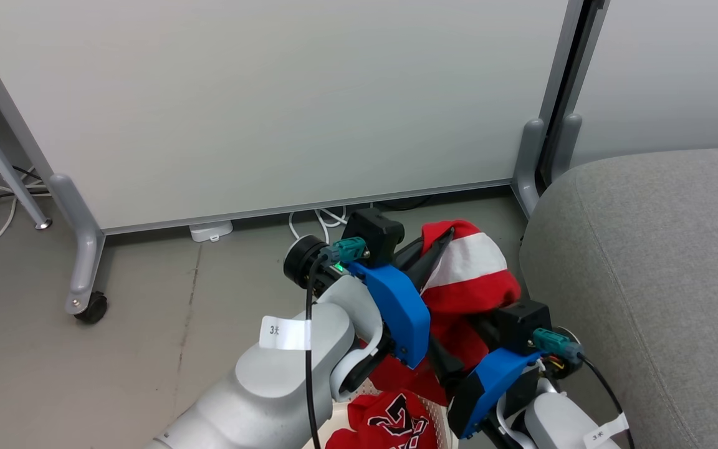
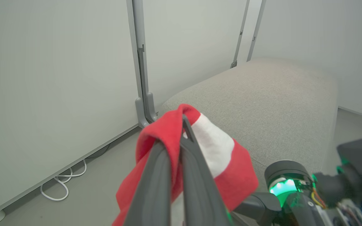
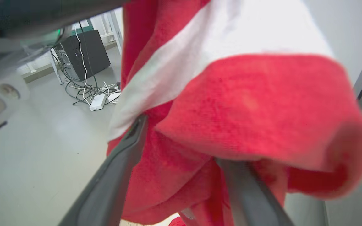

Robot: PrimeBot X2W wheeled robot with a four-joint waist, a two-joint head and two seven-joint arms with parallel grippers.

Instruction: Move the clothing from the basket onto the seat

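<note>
The grey floor (image 1: pixel 147 324) runs up to a tall white wall panel on grey feet (image 1: pixel 272 112). White cables (image 1: pixel 321 219) lie under the panel. The big light-grey cloth sofa seat (image 1: pixel 646 262) is on the right.

The soft red sports top with a wide white stripe (image 1: pixel 471 274) hangs in the air between the panel and the seat, just beside the seat's edge. The left gripper (image 2: pixel 178 138) has its two dark fingers squeezed tight on a fold at the top of it. The right gripper (image 3: pixel 181 141) has its fingers apart with red cloth bunched between them. It is wide open, so it is not pinching.

The other red top with black numbers (image 1: pixel 390 421) lies below in the cream-white plastic basket with little holes (image 1: pixel 441 416).
</note>
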